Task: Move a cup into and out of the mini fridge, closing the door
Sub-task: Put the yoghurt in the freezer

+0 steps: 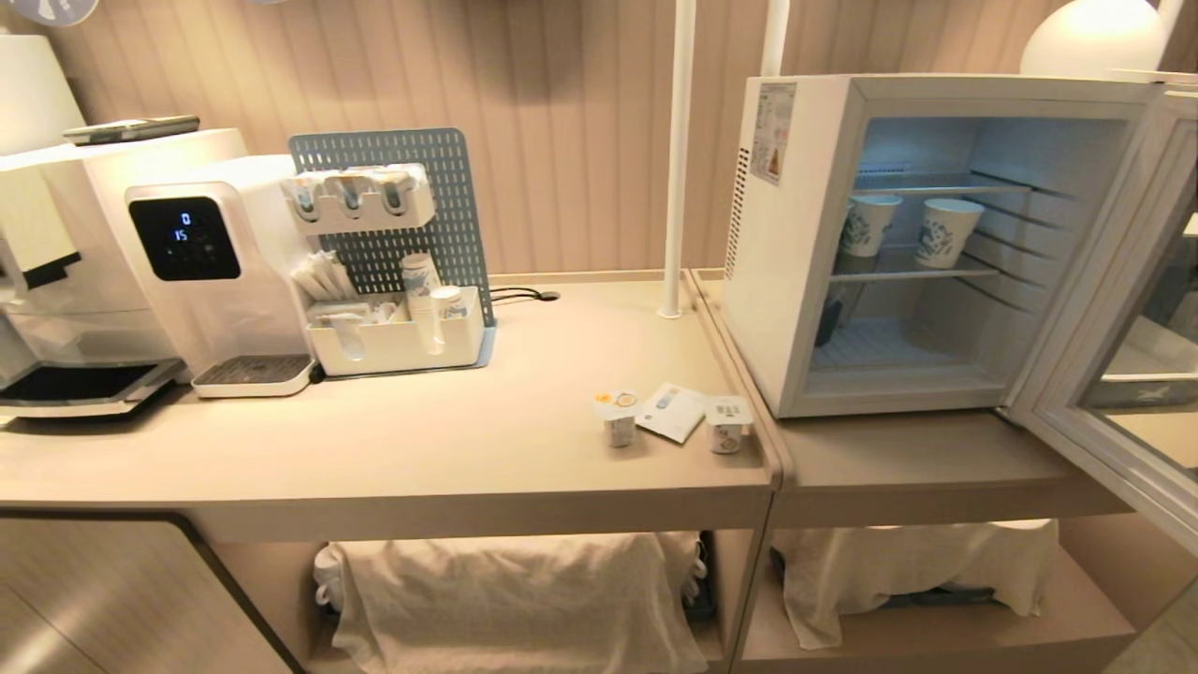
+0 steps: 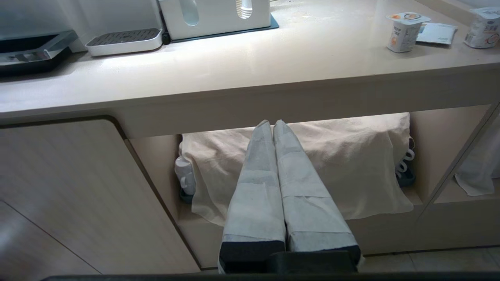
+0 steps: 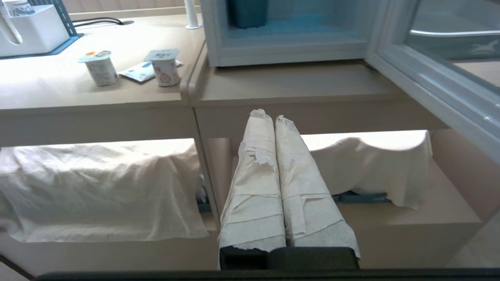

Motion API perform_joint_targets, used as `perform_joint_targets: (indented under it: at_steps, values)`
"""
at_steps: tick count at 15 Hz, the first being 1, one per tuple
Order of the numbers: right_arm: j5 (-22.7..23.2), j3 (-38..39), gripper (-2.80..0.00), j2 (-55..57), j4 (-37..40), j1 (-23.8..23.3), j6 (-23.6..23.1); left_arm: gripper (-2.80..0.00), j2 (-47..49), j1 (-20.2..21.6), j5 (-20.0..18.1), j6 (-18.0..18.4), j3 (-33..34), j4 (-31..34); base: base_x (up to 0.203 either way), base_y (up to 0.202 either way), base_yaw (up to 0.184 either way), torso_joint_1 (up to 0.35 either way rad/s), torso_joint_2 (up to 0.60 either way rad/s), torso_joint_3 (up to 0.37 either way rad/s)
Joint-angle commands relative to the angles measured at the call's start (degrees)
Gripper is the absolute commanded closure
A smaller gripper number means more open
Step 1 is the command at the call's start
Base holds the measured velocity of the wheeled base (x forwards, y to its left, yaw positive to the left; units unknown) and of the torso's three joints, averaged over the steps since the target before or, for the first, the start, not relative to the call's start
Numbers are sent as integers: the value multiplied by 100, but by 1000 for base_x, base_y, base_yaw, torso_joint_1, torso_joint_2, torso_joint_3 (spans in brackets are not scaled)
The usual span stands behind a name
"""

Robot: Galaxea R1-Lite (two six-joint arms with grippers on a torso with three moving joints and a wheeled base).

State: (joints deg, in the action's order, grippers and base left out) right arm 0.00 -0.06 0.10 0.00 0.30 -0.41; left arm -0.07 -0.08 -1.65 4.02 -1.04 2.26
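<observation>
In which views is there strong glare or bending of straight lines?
Head view: the mini fridge and its open door lean and bow near the edge. Left wrist view: glare whitens the counter. Right wrist view: the counter by the yogurt cups is washed out.

Mini fridge (image 1: 796, 281) on the right counter (image 1: 917, 459), door (image 1: 1114, 309) swung open to the right | two cups (image 1: 870, 225) side by side on its lower wire shelf (image 1: 913, 274) | two yogurt pots (image 1: 620, 417) and a sachet (image 1: 669, 410) between them on the left counter just beside the fridge | water dispenser (image 1: 215, 271) far left.
</observation>
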Motion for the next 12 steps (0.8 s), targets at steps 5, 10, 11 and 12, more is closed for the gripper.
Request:
perform_joint_targets:
  at_steps: [5, 10, 11, 12]
  values:
    - [0, -1, 0, -1, 0, 5, -2, 0, -10, -1, -11, 2, 7, -23, 48, 75, 6, 1, 3, 2]
    - [196, -1009, 0, 328, 165, 6, -42, 0, -6, -1, -2, -25, 14, -59, 0, 0, 0, 0, 0, 0]
    - [398, -1263, 0, 754, 348, 7, -32, 0, -4, -1, -2, -33, 16, -67, 0, 0, 0, 0, 0, 0]
    - [610, -1424, 0, 1248, 433, 9, -13, 0, -4, -1, 7, -44, 16, -67, 0, 0, 0, 0, 0, 0]
